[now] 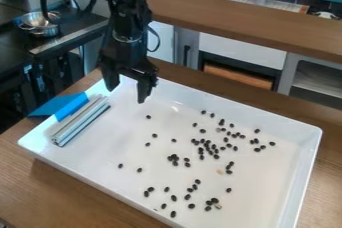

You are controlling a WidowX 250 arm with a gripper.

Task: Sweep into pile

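The gripper (127,84) hangs over the far left corner of a white tray (93,157), and its jaws are open, with a gap between the two sides.

Other things are around. Below and to the left of the jaws, some pale metal bars (81,123) lie side by side in the tray, near its short left wall. Just beside them, more to the left of the jaws, a flat blue piece (59,105) goes across the tray rim, partly inside and partly outside; I cannot tell if it is joined with the bars. The far wall of the tray stands close behind the jaws. The tray rests on a brown wooden surface (60,189). Well apart to the left of the jaws, and farther back, there is a metal bowl (41,26) on a dark counter (70,28). Behind the jaws runs a long wooden counter (227,19).

The bars have their long axis on a slant, about parallel with the short left wall; one end points toward the place below the jaws, the other toward the near left corner.

The black beans (175,157) are scattered in the tray, below and mostly to the right of the jaws. Some touch in small clusters, others lie alone. The spread has no single direction; its thickest part is right of the tray's middle.
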